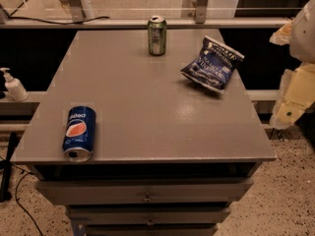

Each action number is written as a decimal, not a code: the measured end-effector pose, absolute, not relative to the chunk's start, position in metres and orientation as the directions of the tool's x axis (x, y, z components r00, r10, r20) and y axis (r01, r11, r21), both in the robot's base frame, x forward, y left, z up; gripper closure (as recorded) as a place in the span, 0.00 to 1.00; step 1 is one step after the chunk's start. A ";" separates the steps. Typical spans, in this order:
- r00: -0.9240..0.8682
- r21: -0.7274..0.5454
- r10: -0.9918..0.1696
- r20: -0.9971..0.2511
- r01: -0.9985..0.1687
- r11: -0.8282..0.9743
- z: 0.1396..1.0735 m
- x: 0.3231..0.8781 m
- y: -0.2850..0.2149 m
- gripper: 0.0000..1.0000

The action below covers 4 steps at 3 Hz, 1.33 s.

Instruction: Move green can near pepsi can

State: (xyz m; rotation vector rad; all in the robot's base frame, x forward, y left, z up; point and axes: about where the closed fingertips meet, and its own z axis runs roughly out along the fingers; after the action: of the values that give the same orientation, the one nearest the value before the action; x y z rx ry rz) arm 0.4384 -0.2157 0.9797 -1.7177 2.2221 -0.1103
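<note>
The green can (157,35) stands upright at the far edge of the grey cabinet top (147,107), near its middle. The pepsi can (78,133) lies on its side at the front left corner, its open top facing the front edge. The two cans are far apart. My gripper (291,104) hangs at the right edge of the view, off the right side of the cabinet and well away from both cans, holding nothing that I can see.
A blue chip bag (212,63) lies at the back right of the top. A white pump bottle (14,85) stands on a low ledge to the left. Drawers (146,193) run below the front edge. A rail (147,22) runs behind the cabinet.
</note>
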 end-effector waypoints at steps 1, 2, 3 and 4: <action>-0.219 -0.259 -0.953 -0.210 -0.927 0.270 0.980 0.438 -0.216 0.00; -0.198 -0.250 -0.944 -0.264 -0.931 0.266 0.974 0.451 -0.200 0.00; -0.174 -0.247 -0.913 -0.369 -0.929 0.277 0.969 0.493 -0.158 0.00; -0.184 -0.237 -0.868 -0.462 -0.917 0.321 0.964 0.548 -0.115 0.00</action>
State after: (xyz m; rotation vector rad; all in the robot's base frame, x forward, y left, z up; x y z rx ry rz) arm 0.5475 -0.1150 0.9640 -1.5694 2.0745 0.1252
